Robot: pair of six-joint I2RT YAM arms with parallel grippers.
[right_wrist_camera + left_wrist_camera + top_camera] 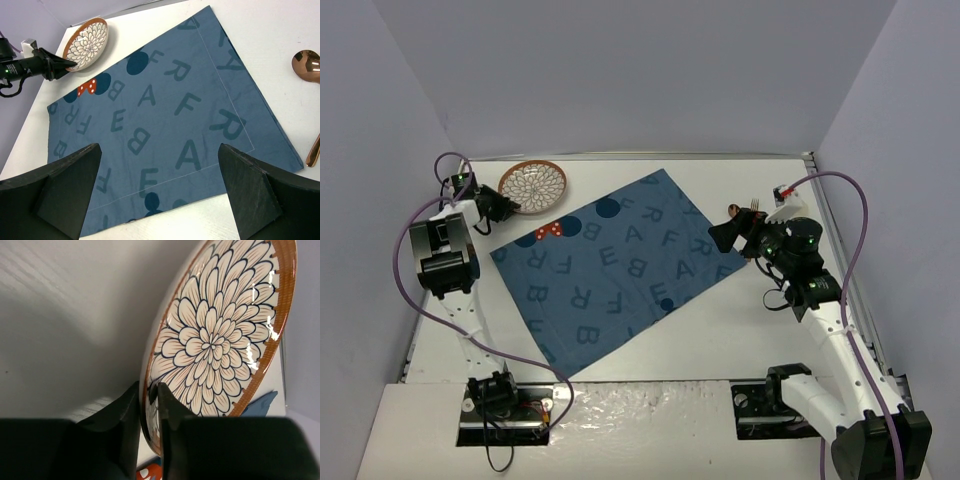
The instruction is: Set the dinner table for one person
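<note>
A round plate (532,186) with a brown rim and a flower pattern sits at the back left of the white dinner table (720,330), just off the corner of the dark blue letter-printed placemat (615,260). My left gripper (510,207) is shut on the plate's near rim; in the left wrist view the rim of the plate (220,335) runs between the two black fingers (170,415). My right gripper (159,146) hangs open above the placemat's (165,105) right edge, holding nothing. The plate (87,44) also shows far off in the right wrist view.
A copper spoon (310,65) lies on the bare table to the right of the placemat, and fork tines (754,206) show beside the right arm. White walls close in the back and both sides. Purple cables loop from both arms.
</note>
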